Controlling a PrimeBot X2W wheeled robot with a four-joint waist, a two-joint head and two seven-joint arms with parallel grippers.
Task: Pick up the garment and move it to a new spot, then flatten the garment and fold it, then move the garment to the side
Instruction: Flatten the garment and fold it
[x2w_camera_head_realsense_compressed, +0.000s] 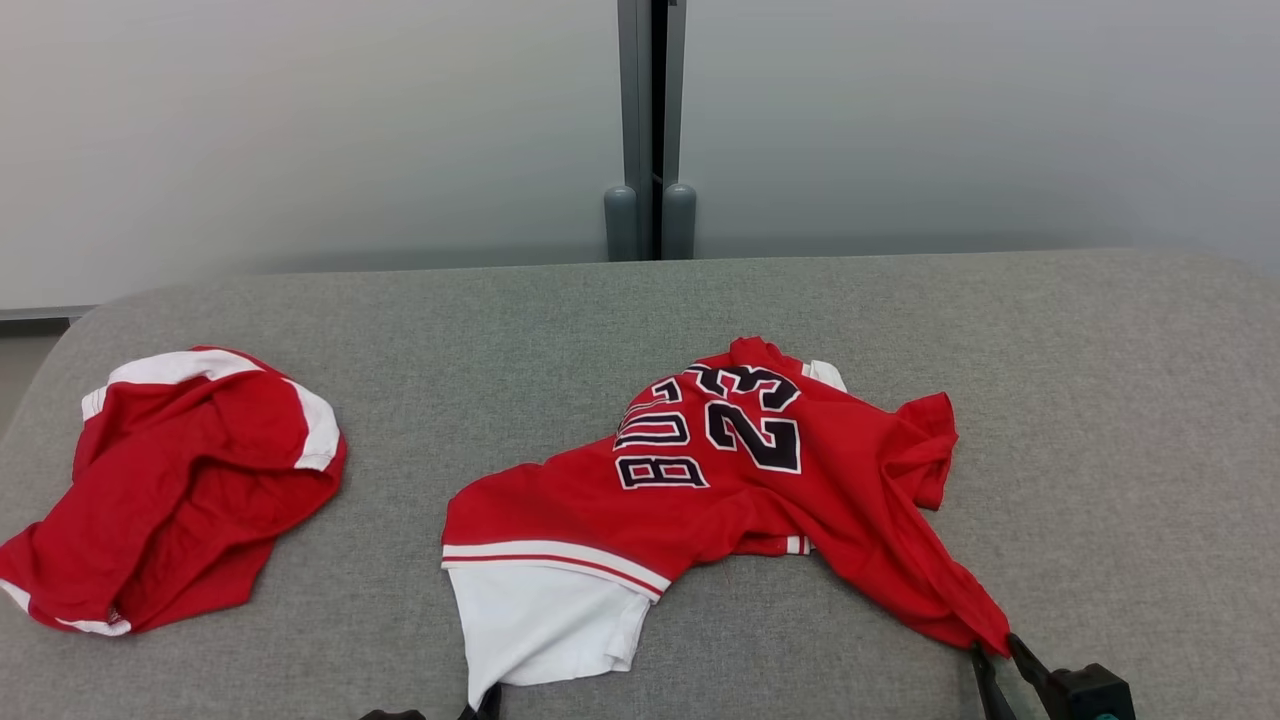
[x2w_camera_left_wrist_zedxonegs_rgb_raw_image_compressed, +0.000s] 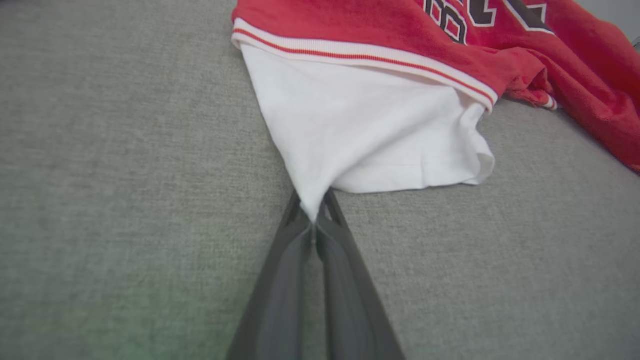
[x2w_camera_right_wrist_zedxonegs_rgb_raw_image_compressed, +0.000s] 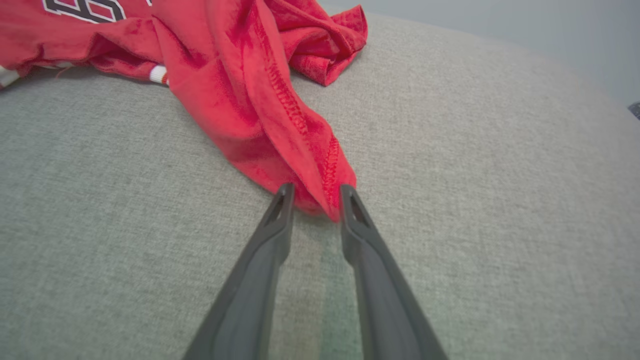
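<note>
A red jersey with black "BULLS 23" lettering lies crumpled on the grey cloth-covered table, right of centre. Its white sleeve points toward the table's near edge. My left gripper is shut on the tip of that sleeve; in the head view it sits at the bottom edge. The jersey's red corner stretches out to the lower right. My right gripper stands open there, fingers either side of the corner's tip, low on the table.
A second red and white garment lies bunched at the table's left end. Behind the table stands a pale wall with a grey post. Bare grey cloth spreads at the back and far right.
</note>
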